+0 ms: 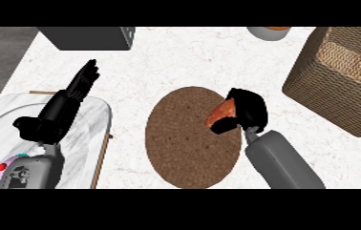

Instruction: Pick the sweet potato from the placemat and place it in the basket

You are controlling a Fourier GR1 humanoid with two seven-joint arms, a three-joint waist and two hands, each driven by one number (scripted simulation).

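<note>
Head view of a white speckled counter (pixel 190 62). At centre lies a round brown placemat (pixel 185 143), seen as a tall oval. The robot's right hand (pixel 248 110), at the end of a grey forearm (pixel 282 164) entering from the lower right, sits over the placemat's upper right edge with its fingers curled round the sweet potato (pixel 221 111); the orange-brown tuber projects from the hand toward the left, tilted, with one end pointing up toward the fingers, and much of it is hidden by the hand. Whether the sweet potato touches the placemat or is held just above it cannot be told. The woven basket (pixel 331 76) stands at the right edge of the view, apart from the hand and the placemat. The robot's left hand (pixel 67 100) shows at the left with its fingers straight and close together, pointing up and away, holding nothing, above a pale marbled tray (pixel 91 129). A dark grey box (pixel 88 37) stands at the upper left, and a pale round vessel with orange contents (pixel 270 32) is cut off by the upper edge.
</note>
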